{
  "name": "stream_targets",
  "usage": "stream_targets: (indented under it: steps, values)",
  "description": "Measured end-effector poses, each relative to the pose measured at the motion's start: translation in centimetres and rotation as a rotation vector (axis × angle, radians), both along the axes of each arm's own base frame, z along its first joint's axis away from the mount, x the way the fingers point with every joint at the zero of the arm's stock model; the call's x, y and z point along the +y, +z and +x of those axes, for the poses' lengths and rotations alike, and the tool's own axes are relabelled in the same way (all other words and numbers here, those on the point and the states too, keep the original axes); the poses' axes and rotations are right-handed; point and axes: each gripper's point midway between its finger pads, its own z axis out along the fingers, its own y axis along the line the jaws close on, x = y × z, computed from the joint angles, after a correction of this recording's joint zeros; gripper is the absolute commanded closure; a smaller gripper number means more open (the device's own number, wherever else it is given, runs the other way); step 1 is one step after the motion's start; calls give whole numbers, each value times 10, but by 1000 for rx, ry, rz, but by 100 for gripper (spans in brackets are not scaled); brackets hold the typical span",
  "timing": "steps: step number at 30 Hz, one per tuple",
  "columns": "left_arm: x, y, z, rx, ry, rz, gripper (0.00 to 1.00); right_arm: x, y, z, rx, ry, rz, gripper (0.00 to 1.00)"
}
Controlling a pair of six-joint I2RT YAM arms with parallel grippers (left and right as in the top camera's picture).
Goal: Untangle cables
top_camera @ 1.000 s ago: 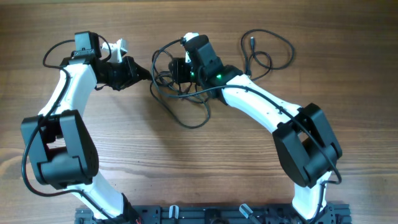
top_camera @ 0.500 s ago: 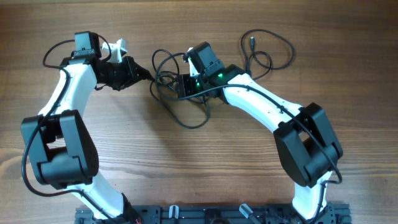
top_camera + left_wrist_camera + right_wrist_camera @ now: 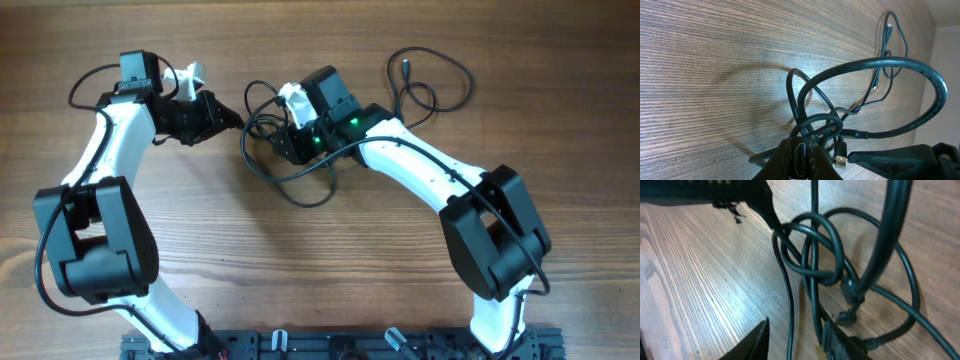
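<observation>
Pinching down with its fingers together, the left gripper (image 3: 799, 159) clamped a strand of the cables (image 3: 880, 62) right at the edge of the tangle, and dark loops rose out of its tips in the left wrist view. A small plug with a gold-coloured end (image 3: 840, 161) lay just beside those tips. From there one thick loop arched up and over toward the right, and thinner strands trailed away across the wooden table (image 3: 300, 280). The right gripper (image 3: 288, 140) was lowered onto the other side of the same bundle. Its wrist camera showed one finger (image 3: 759, 339) clearly, with strands running down past it, but I could not tell whether its jaws had closed on any cable. Just ahead of it the knot (image 3: 812, 245) hung from the left gripper, several cords wound through each other. Farther out, a slack loop sagged toward the near edge, and another cord with a plug end (image 3: 405, 63) curled beyond the right arm.
</observation>
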Motion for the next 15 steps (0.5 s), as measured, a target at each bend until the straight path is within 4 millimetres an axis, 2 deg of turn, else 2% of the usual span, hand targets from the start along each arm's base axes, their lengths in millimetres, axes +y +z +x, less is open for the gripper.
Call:
stream_targets:
  steps: [6, 8, 15]
  values:
    - [0, 0, 0, 0, 0, 0, 90, 4, 4, 3, -29, 12, 14, 59]
    - [0, 0, 0, 0, 0, 0, 96, 7, 5, 2, -35, 16, 19, 59]
    - [0, 0, 0, 9, 11, -5, 96, 18, 5, -8, -39, 43, 19, 57]
